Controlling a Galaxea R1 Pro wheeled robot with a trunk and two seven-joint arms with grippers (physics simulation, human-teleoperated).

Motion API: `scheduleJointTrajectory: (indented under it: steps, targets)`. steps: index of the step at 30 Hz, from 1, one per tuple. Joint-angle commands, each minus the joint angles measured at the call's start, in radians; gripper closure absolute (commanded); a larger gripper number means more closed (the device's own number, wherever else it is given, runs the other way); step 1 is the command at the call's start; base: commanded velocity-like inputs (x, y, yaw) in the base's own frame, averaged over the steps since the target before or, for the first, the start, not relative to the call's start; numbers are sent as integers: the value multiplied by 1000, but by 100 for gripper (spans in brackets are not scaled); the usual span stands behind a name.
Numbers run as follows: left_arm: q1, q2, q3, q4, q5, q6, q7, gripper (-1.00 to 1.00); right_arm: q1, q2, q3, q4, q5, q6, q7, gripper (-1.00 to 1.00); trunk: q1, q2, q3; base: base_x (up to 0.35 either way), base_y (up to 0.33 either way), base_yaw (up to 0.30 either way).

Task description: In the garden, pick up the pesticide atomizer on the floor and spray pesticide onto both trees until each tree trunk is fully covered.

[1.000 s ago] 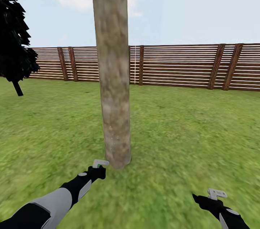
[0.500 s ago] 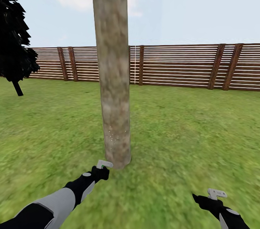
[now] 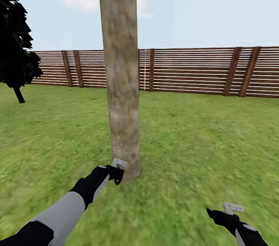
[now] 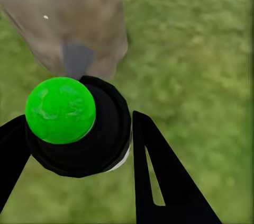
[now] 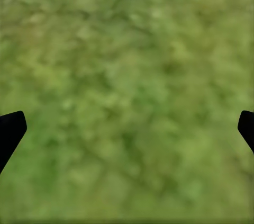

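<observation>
One trunk at frame centre carries few spray specks low down, left hand clamped on atomizer just beside its base; right hand spread, empty; coverage barely begun, second tree pending.

A brown wooden fence of horizontal slats crosses from 9 to 3 o'clock behind the blurry green grass. A thin-trunked near-black tree stands at 10 o'clock under pale blue cloudy sky.
</observation>
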Motion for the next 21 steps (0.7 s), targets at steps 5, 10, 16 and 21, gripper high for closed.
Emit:
scheduleJointTrajectory:
  steps: [5,10,16,21]
  targets:
    - [0,5,3,-10,2,7,0,100,0,0,-1,0,0,0,0,-100,0,0,0,-63,0,0]
    - [0,41,6,-26,7,9,-1,100,0,0,1,0,1,0,0,-100,0,0,0,-236,0,0]
    - [-1,95,7,-235,8,210,-14,100,0,0,1,0,1,0,0,-100,0,0,0,-20,0,0]
    - [-2,106,8,-395,8,357,-14,100,0,0,1,0,1,0,0,-100,0,0,0,0,0,0]
